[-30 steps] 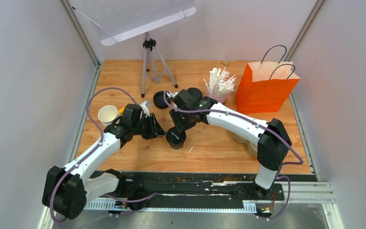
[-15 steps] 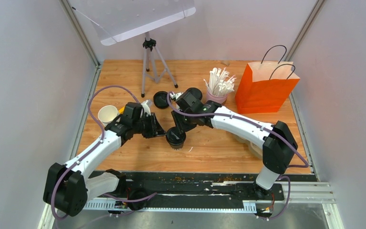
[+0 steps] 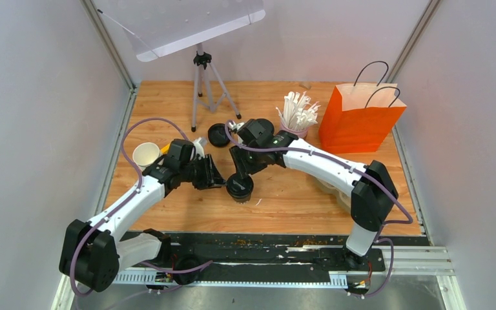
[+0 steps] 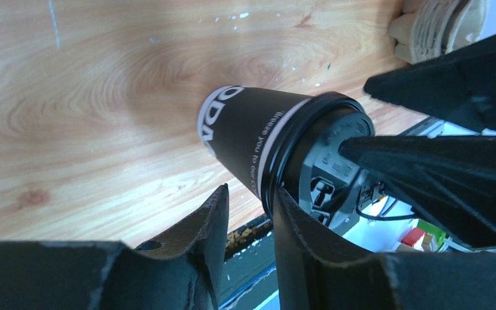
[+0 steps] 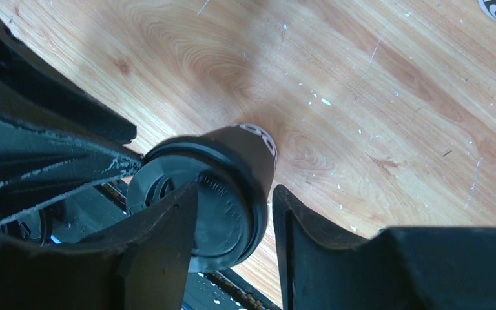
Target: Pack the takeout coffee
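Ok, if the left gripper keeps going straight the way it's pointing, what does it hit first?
The black lidded cup: the rim of its lid sits right ahead of the left gripper. The right gripper is beyond, at the lid; depth there is unclear.

Black lidded cup [image 3: 239,188] upright mid-table, open white cup [image 3: 146,155] upright at left

Room check | I see a wooden tabletop [image 3: 297,206], pale flecks in the grain | plain grey-white walls [image 3: 39,97] close in left, right and behind | metal corner posts [image 3: 106,39] at the back | tripod [image 3: 201,61] at the back, just left of centre, carries a tilted clear panel [image 3: 181,22] | black rail [image 3: 265,253] along my near edge | light soft, even
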Controlling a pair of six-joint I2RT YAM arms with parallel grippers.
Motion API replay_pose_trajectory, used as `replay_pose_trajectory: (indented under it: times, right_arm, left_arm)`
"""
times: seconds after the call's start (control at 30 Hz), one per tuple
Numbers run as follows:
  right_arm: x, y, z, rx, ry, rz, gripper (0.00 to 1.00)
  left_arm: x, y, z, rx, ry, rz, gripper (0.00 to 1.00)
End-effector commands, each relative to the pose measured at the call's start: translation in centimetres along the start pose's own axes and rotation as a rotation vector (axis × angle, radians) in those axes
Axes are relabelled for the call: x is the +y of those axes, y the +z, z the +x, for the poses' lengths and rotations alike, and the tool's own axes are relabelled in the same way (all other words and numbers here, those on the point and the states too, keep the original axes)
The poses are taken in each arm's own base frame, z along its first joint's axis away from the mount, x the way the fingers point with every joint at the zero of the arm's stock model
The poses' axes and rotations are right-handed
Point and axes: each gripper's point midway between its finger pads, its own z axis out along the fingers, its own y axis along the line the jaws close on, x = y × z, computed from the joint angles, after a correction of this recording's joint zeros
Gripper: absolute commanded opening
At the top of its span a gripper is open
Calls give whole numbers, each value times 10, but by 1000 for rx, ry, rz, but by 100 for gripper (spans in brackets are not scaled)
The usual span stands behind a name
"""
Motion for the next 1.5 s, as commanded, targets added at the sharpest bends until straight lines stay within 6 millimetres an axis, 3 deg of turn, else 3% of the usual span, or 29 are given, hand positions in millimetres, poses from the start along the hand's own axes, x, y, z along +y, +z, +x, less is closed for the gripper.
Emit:
replay_pose_trajectory:
  times: [0.0, 0.23, 0.73, 1.0, 1.17, 1.47]
  right_arm:
    - [3, -13, -20, -5, -28, -21, 49]
    - [19, -37, -30, -39, 12, -82, 55]
    - [7, -68, 3, -35, 182, -60, 53]
    - [-11, -66, 29, -21, 296, -57, 49]
    - [-24, -63, 35, -30, 335, -71, 47]
    - [-29, -53, 39, -15, 350, -81, 43]
  left_arm:
    - [12, -8, 24, 80, -55, -63, 41]
    - [-10, -19, 1, 14, -18, -30, 51]
    - [-55, -21, -33, -63, 139, 153, 63]
    - [-44, -3, -22, 23, 174, 159, 61]
    - [-48, 3, -17, 54, 172, 197, 57]
    - [-45, 14, -4, 106, 168, 205, 51]
